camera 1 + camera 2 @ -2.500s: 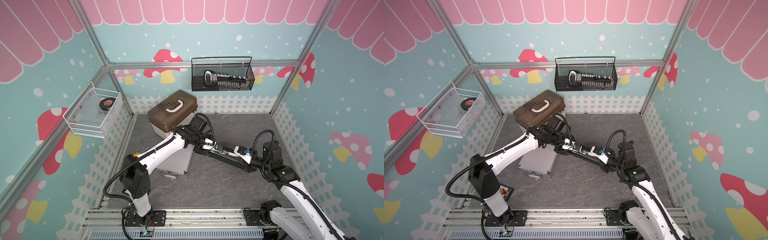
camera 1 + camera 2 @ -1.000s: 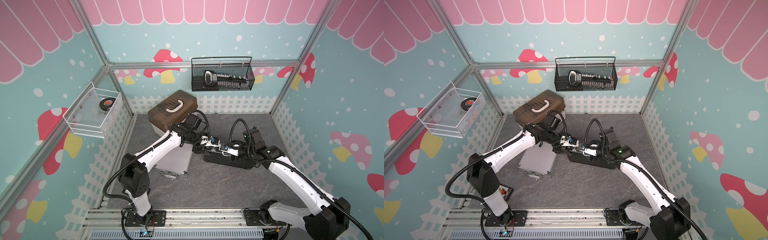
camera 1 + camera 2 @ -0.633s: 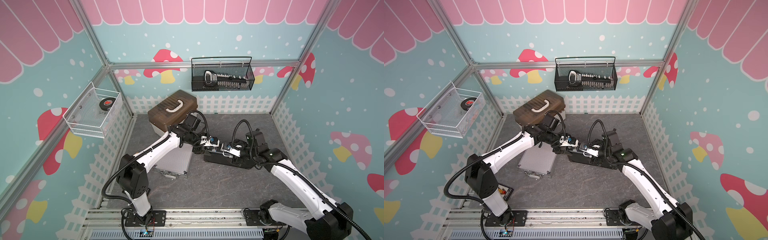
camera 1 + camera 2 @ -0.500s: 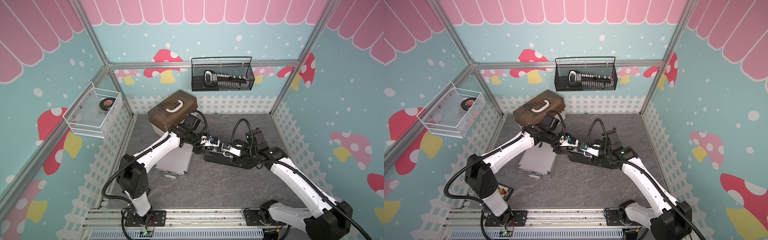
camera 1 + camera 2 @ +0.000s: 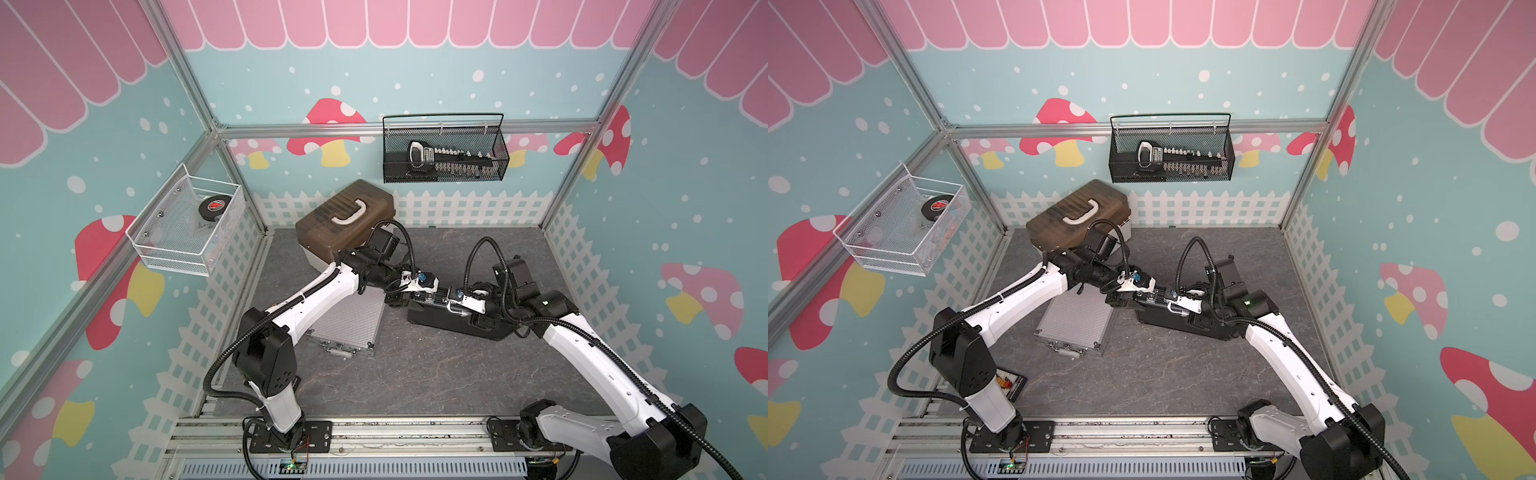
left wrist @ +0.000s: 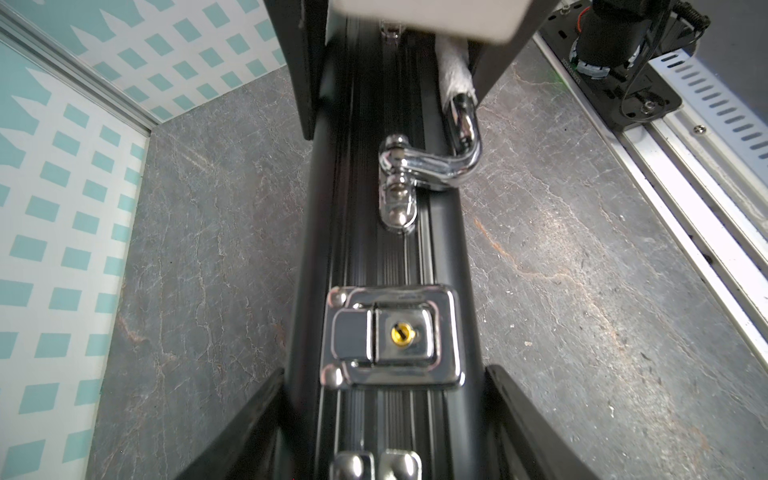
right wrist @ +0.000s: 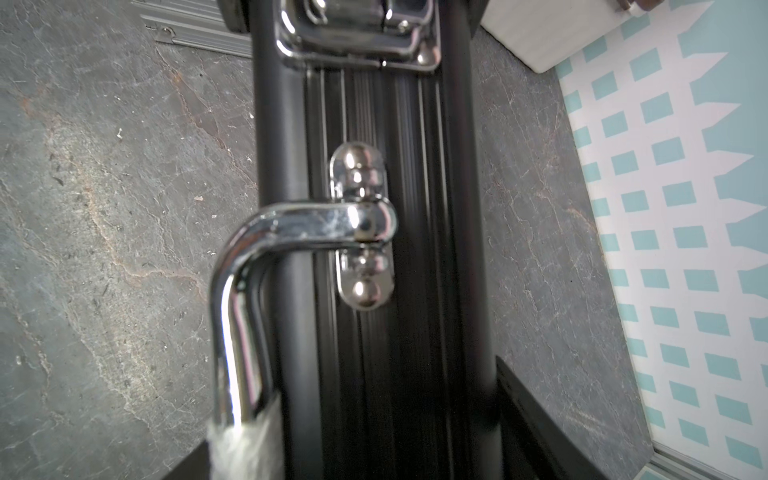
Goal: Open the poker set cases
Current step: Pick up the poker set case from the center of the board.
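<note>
The black case (image 5: pixel 457 328) stands on its long edge in the middle of the table (image 5: pixel 415 382), handle side up. Both arms crowd over it, so both top views show only its lower flank. The left pincer (image 6: pixel 384 374) straddles that upper edge and pinches it, one finger pressed to each side, right by a chrome latch (image 6: pixel 392 334) that lies flat and fastened. The right pincer (image 7: pixel 349 403) straddles the same edge at the chrome handle (image 7: pixel 291 224). One of its fingers is half hidden behind the handle's white wrapping, so I cannot tell whether it squeezes the case or merely brackets it. The silver case (image 5: pixel 349 324) lies flat just beside the black one. Its far corner is covered by the left arm (image 5: pixel 316 295), and its latches are too small to read.
</note>
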You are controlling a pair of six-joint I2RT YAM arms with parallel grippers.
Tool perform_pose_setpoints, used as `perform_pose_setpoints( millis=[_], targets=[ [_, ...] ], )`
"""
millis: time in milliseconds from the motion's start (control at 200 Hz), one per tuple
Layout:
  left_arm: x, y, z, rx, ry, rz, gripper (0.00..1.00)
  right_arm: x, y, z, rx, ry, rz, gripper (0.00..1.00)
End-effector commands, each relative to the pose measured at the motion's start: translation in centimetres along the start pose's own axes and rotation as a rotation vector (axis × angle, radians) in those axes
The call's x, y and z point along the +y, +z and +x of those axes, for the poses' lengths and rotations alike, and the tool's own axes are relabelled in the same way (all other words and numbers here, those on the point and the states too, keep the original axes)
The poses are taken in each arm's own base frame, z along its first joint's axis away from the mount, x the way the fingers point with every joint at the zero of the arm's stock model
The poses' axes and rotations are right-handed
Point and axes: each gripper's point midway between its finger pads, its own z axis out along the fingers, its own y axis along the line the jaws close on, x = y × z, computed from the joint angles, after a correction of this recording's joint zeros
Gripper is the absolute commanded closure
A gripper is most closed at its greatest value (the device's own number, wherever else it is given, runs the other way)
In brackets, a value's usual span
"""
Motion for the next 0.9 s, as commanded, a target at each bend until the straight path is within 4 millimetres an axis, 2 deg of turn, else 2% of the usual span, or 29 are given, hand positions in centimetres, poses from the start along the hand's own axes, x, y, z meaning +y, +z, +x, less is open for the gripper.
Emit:
perform_pose_setpoints(
  millis=[0, 30, 135, 215, 255, 280, 405, 555, 890],
  targets=[
    [1.9, -2.1, -3.0, -0.069, 0.051, -0.099, 0.42, 1.3, 0.5, 0.6, 0.018, 0.123, -0.084, 0.96],
    [2.3, -2.4, -3.0, -0.052, 0.047, -0.128, 0.33, 1.4, 0.4, 0.3, 0.011, 0.127, -0.091, 0.98],
    [3.2, -4.0, -3.4, -0.002, 0.056, -0.214, 0.24, 1.4, 0.0, -0.7, -0.03, 0.153, -0.111, 1.0],
    [3.1, -5.0, -3.8, 0.036, 0.086, -0.263, 0.21, 1.7, 0.1, -1.0, -0.043, 0.173, -0.138, 1.0],
    [2.9, -5.5, -4.2, 0.038, 0.093, -0.281, 0.05, 1.8, 0.3, -1.1, -0.042, 0.186, -0.152, 1.0],
    [2.8, -5.7, -4.4, 0.037, 0.098, -0.289, 0.02, 1.9, 0.4, -1.0, -0.038, 0.194, -0.159, 1.0],
    [2.0, -5.9, -4.7, 0.052, 0.127, -0.298, 0.02, 1.9, 0.8, -1.0, -0.039, 0.196, -0.16, 1.0],
    [1.6, -4.9, -3.8, 0.129, 0.195, -0.304, 0.04, 2.0, 0.7, -1.2, -0.062, 0.196, -0.153, 1.0],
    [2.3, -3.6, -3.4, 0.17, 0.259, -0.372, 0.09, 2.6, 1.1, -1.2, -0.077, 0.21, -0.174, 1.0]
  ],
)
